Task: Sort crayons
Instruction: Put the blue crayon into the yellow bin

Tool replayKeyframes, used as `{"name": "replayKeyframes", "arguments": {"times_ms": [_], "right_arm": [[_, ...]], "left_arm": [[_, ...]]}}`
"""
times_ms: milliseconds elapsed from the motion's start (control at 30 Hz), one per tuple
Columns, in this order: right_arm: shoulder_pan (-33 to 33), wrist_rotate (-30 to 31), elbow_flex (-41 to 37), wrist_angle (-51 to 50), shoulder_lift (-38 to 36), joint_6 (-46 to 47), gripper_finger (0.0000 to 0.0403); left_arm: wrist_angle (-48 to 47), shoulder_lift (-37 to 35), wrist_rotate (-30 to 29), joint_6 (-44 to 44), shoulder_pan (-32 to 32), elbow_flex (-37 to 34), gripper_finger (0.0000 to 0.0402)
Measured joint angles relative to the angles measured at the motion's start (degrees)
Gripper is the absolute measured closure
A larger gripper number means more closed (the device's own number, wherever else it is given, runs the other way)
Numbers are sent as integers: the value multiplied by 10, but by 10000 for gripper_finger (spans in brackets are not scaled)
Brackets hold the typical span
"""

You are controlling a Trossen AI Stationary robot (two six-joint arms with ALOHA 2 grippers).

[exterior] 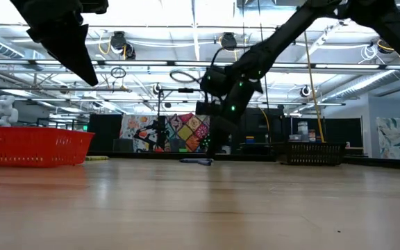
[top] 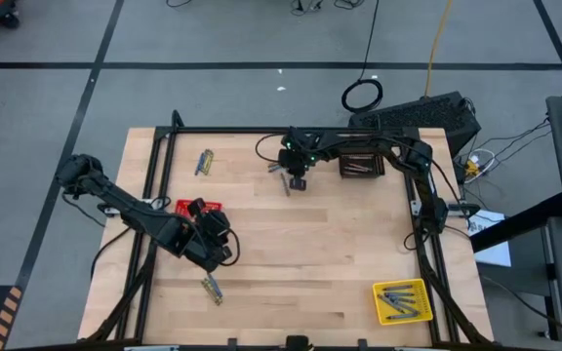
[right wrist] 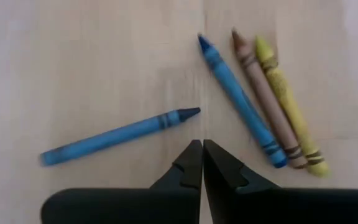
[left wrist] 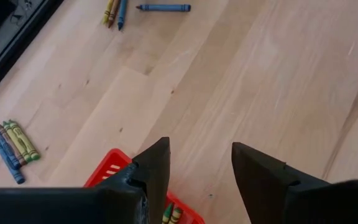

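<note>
Nearest the front edge of the wooden surface [top: 301,253] there's a yellow basket [top: 403,301] at the front right w/ a bunch of crayons lying in it, and a small clump of loose crayons [top: 211,288] at front left. Just behind that clump sits the left end effector [top: 224,244], fingers spread apart w/ nothing between them, hovering over the edge of the red basket [top: 198,208]; the left wrist view shows a couple of crayons inside that basket [left wrist: 171,214]. Same view also picks up a little group on the bare wood beside it: blue, brown and yellow-green ones [left wrist: 14,146] lying side by side. Further back, approx the middle of the far half, the right end effector [top: 297,181] is pointed down at the surface, fingers clenched tight together and gripping nothing. Right under it, per the right wrist view, a single blue crayon [right wrist: 120,135] lies on its own, tip near the closed fingertips but not touching, and beside it a blue, a brown and a yellow one [right wrist: 260,102] sit packed together. Another small bunch [top: 204,162] is at the far left. The black basket [top: 361,166] sits at the back, just right of the right end effector.
</note>
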Motion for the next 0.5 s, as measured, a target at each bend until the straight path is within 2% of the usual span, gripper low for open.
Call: {"name": "replayKeyframes", "arguments": {"times_ms": [133, 233, 400, 500], "right_arm": [[22, 3, 0, -17, -32, 23, 403], [47, 3, -8, -15, -48, 83, 403], [97, 10, -56, 76, -49, 193, 402], [118, 62, -74, 120, -49, 229, 386]], "left_arm": [[0, 0, 0, -14, 0, 0, 226], [0, 0, 0, -15, -5, 0, 226], [0, 0, -21, -15, -19, 0, 226], [0, 0, -29, -18, -26, 0, 226]]}}
